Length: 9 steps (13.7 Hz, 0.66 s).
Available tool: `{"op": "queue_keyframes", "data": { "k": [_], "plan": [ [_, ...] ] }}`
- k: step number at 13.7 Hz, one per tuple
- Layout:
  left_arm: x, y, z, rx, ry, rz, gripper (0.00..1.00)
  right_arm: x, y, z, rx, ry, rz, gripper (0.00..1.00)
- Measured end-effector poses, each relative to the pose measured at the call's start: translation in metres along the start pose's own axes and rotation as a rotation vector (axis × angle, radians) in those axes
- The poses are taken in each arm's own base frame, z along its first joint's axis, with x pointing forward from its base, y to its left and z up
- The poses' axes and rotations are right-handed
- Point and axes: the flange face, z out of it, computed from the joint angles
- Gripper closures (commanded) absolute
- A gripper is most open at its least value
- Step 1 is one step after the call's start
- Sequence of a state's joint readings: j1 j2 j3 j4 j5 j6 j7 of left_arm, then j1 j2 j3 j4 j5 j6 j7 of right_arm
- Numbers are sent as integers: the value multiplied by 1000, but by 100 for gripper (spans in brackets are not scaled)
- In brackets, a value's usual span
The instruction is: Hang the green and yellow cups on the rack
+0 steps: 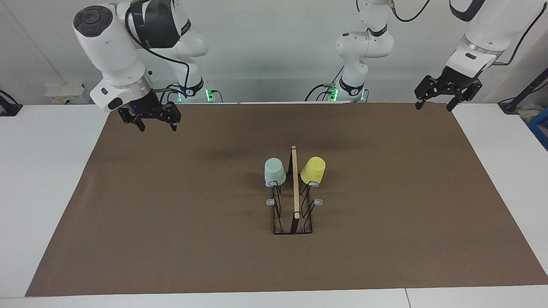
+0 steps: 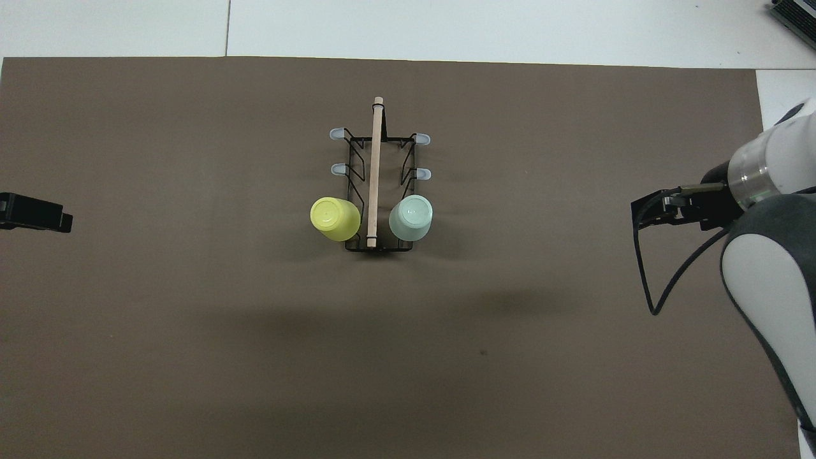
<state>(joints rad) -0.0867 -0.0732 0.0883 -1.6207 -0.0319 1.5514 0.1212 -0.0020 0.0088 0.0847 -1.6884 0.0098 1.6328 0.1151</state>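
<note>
Both cups hung upside down on the rack, grippers clear

The black wire rack (image 1: 293, 214) with its light wooden top bar (image 1: 295, 182) stands mid-mat; the mint green cup (image 1: 274, 171) and yellow cup (image 1: 313, 170) sit inverted on the prongs nearest the robots, one either side of the bar. Left gripper (image 1: 436, 102) and right gripper (image 1: 157, 124) hover over the mat's sides, fingers apart, holding nothing
</note>
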Motion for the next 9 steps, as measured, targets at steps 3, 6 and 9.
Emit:
{"op": "queue_keyframes", "data": {
  "k": [3, 6, 9],
  "plan": [
    [0, -1, 0, 0, 0, -1, 0, 2, 0, -6, 3, 29, 22, 0],
    [0, -2, 0, 0, 0, -3, 0, 6, 3, -10, 7, 59, 30, 0],
    [-1, -4, 0, 0, 0, -8, 0, 7, 4, -10, 8, 64, 33, 0]
  ]
}}
